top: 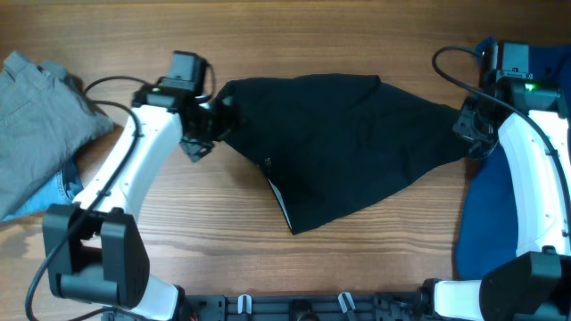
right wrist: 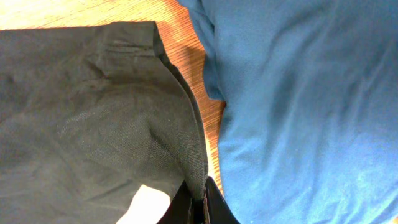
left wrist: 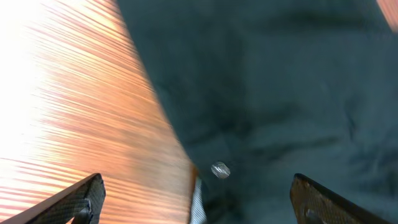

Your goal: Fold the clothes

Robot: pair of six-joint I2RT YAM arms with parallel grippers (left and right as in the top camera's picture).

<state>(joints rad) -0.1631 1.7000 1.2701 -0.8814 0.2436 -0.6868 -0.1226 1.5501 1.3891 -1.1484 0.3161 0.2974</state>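
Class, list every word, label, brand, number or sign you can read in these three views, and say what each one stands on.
No text can be read in any view.
White label inside the black shorts: it looks blank, with no print visible.
Small round stud on the shorts: too blurred to tell whether it has any marking.

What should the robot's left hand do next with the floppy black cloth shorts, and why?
Probably lower the open left gripper and pinch the left edge of the black fabric shorts. It holds nothing, while the right gripper grips their right corner, so then both ends could lift.
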